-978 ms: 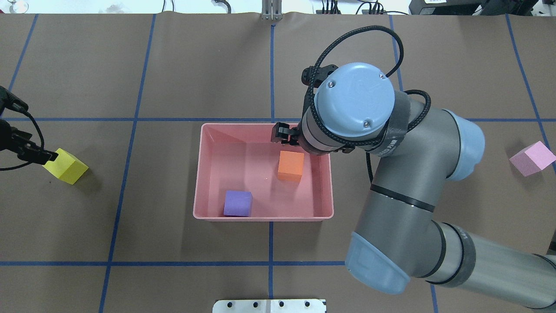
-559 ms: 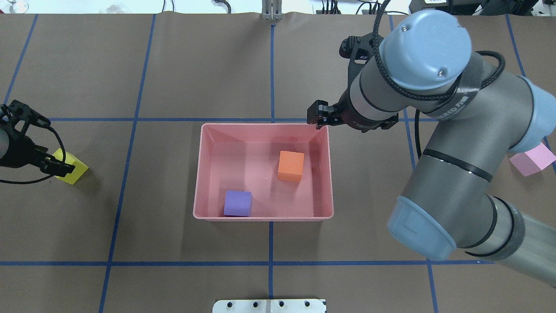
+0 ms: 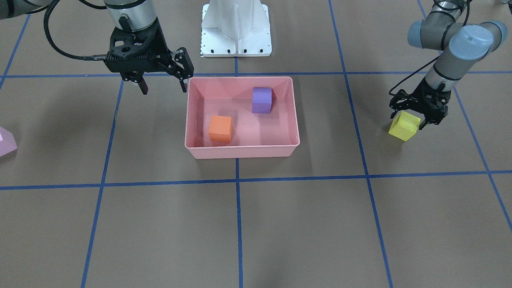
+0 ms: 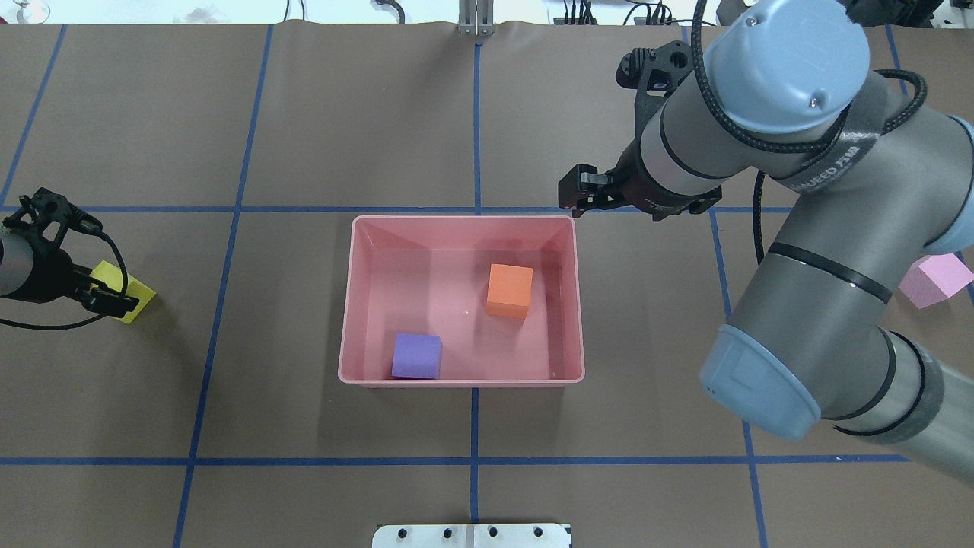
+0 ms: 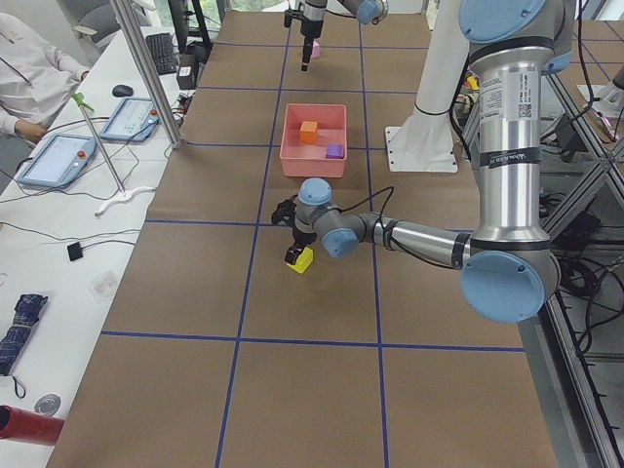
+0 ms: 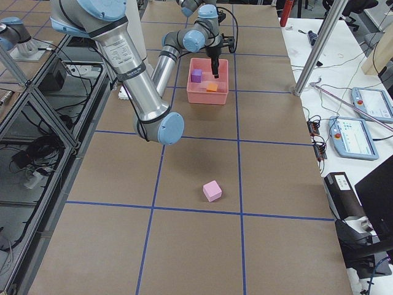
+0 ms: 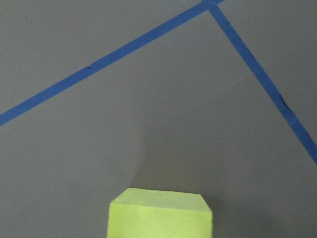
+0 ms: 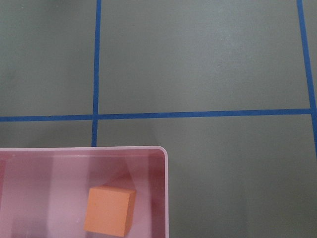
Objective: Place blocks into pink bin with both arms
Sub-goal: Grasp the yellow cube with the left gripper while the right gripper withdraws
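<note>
Silver-grey jointed arms [image 4: 829,251], light-blue caps [image 4: 784,61], black braided cables [image 4: 759,221], black fingers [image 3: 143,85], white pedestal [image 3: 236,24].

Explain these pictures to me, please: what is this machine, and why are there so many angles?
These are two jointed robot arms at a brown table, each ending in a black two-finger claw. Several cameras caught one moment. One looks down from behind the robot, one faces it, two look along the table from its ends, and one sits on each wrist.

A pink bin holds an orange block and a purple block. The right claw hangs open beside a corner of the bin, holding nothing. The left claw is down over a yellow block on the table. It is open and does not grip it yet. A light pink block lies alone, far off on the robot's right.
</note>
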Motion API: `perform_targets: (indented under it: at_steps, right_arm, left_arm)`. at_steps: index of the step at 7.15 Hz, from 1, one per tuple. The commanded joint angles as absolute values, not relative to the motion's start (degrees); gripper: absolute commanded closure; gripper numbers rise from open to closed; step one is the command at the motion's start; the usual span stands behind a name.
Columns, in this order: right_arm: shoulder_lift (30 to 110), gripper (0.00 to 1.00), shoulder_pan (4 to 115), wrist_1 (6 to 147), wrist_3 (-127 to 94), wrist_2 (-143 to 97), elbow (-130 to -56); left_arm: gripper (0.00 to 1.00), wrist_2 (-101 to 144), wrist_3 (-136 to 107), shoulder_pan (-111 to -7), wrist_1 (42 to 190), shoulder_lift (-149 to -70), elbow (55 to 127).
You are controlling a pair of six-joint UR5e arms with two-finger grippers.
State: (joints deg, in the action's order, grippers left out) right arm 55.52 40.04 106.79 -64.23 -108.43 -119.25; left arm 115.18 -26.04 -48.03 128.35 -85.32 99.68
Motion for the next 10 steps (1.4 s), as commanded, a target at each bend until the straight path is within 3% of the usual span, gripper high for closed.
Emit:
perform_targets:
  at_steps: [1,4,5,6,7,10]
  right_arm:
    - [55.63,0.0,40.08,106.79,-64.16,-108.46,-119.18]
    - [56.78,0.0,40.69,106.61,-60.93,-108.63,-119.35]
    - [56.86,0.0,42.52,106.7,-59.08,-110.72,-119.36]
    - [57.13,0.0,45.67,106.79,-56.97,-113.53,-119.36]
    - [57.91,0.0,47.62,106.87,-54.26,-114.69,-119.27]
    - [63.61,0.0,57.62,106.88,-37.78,-121.62,-118.04]
  left_arm:
    - [0.0,115.49,-25.84,-47.99,127.88,-85.69,98.97]
    - [0.01,115.57,-26.54,-47.9,128.58,-89.55,92.9]
    - [0.36,115.66,-26.63,-47.9,128.5,-89.47,93.16]
    - [0.85,115.75,-26.54,-47.99,128.41,-89.47,93.25]
    - [1.0,116.88,-26.46,-48.25,128.23,-88.78,94.64]
    - [1.0,124.1,-26.63,-53.96,113.91,-89.29,106.55]
